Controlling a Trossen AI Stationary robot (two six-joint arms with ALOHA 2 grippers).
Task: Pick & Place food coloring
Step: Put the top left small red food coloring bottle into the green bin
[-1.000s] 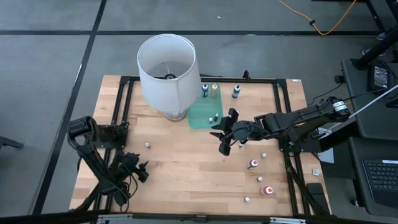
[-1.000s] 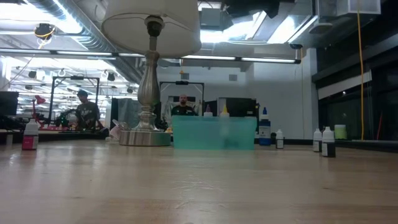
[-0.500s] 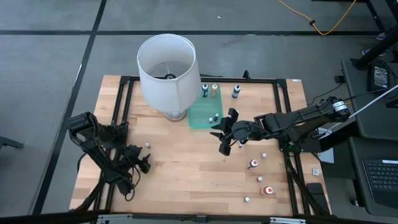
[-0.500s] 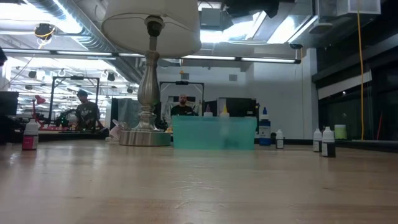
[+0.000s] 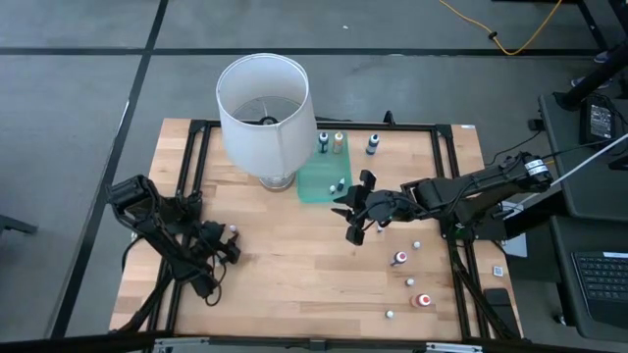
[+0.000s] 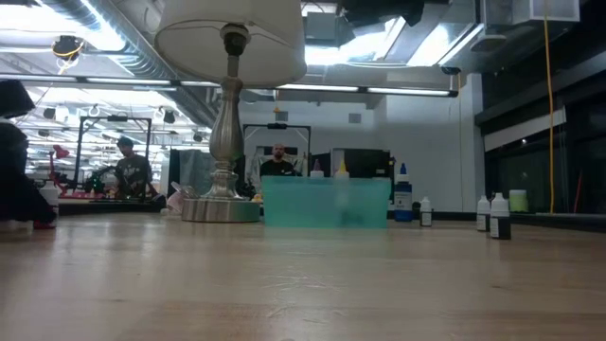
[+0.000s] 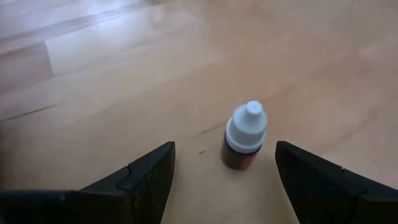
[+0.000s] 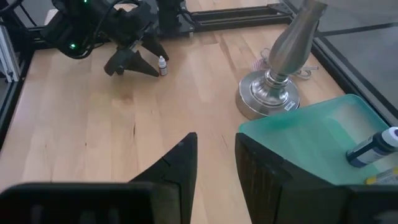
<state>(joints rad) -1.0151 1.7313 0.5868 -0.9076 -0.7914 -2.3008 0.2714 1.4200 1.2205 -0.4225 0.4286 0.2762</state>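
Approach step in hand: the left gripper (image 7: 224, 171), fingers spread wide, straddles a tiny white-capped, red-filled food-coloring bottle (image 7: 244, 135) standing upright on the pale wooden surface (image 5: 294, 255), ungripped; closing follows, while the right gripper (image 5: 355, 208) waits, fingers near-closed, empty.

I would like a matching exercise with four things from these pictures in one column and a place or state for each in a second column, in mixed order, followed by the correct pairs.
Column 1:
1. left gripper
2. right gripper
3. lamp
4. green tray

Column 2:
A. stands at the table's far edge, white shade
B. open, a small red bottle between its fingers
C. lies flat beside the lamp's base
D. nearly shut, hangs near the tray, holds nothing visible

Pairs: 1-B, 2-D, 3-A, 4-C
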